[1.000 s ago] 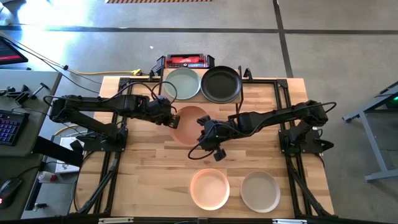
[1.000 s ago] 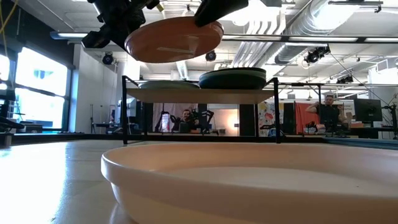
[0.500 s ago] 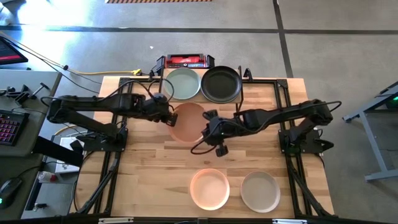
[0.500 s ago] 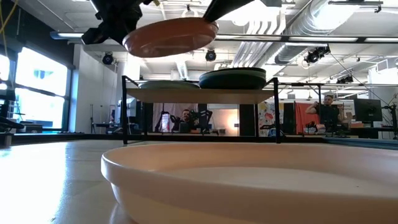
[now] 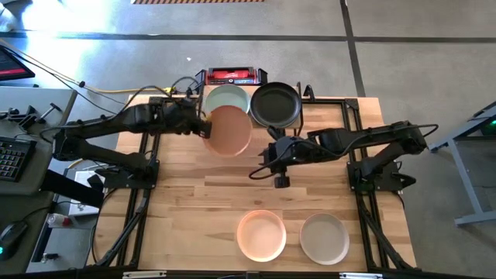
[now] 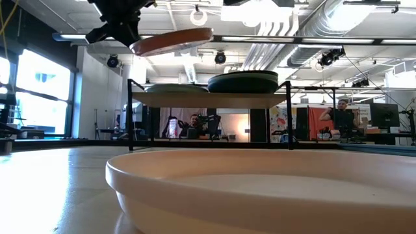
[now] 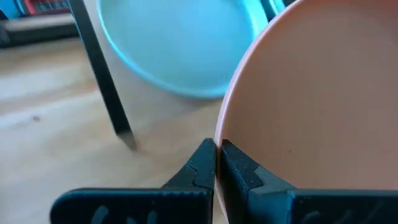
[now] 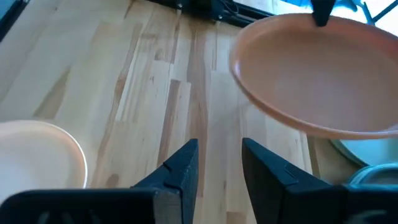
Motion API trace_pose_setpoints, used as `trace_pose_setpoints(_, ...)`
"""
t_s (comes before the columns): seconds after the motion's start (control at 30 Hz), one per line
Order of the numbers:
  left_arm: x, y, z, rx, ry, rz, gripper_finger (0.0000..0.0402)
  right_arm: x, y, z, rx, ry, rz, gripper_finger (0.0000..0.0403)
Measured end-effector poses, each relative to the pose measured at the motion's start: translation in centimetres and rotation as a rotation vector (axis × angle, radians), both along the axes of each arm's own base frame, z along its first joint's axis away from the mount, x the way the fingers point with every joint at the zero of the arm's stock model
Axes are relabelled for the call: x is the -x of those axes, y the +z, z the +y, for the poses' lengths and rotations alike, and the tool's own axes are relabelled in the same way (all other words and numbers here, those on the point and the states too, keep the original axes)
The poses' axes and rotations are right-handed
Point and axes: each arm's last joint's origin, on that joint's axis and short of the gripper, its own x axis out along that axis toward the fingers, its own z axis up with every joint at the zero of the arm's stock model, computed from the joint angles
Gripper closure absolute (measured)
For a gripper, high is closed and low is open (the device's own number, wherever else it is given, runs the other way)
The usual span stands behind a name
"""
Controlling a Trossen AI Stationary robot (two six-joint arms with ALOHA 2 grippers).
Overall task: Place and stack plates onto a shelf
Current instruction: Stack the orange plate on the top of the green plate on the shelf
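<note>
Peach plate (image 5: 229,130) rim pinched by left pincer (image 5: 203,128); right pincer (image 5: 273,152) spread

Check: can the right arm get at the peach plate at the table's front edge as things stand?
Probably yes. The right gripper is open and empty, the peach plate lies uncovered with bare table between them. The left gripper holds the terracotta plate far off.

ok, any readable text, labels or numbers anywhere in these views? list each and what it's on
Red-and-black device behind the shelf: light marks on its red top, too small to read.
Posters on the far room wall, low view: blurred, unreadable.
Plates, table, arms: no text visible.
So nothing legible.
</note>
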Motion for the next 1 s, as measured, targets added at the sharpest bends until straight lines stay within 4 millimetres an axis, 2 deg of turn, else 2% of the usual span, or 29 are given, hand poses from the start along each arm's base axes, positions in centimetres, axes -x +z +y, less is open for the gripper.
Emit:
trace_pose_setpoints(0.33, 1.8, 3.9, 5.2, -0.146, 0.091, 0.002, 0.0401, 0.2, 0.1, 0.0, -0.038, -0.035, -0.004, 0.0302)
trace_pose_setpoints(0.53, 2.5, 4.6, 8.0, -0.173, 0.139, 0.038, 0.0401, 0.2, 0.1, 0.0, -0.044, -0.04, -0.002, 0.0302)
trace_pose_setpoints(0.8, 1.4, 4.0, 11.2, -0.139, 0.116, 0.093, 0.0401, 0.2, 0.1, 0.0, -0.044, -0.04, -0.002, 0.0302)
trace_pose_setpoints(1.0, 0.2, 2.3, 13.0, -0.1, 0.115, 0.158, 0.0401, 0.2, 0.1, 0.0, -0.069, -0.062, -0.006, 0.0302)
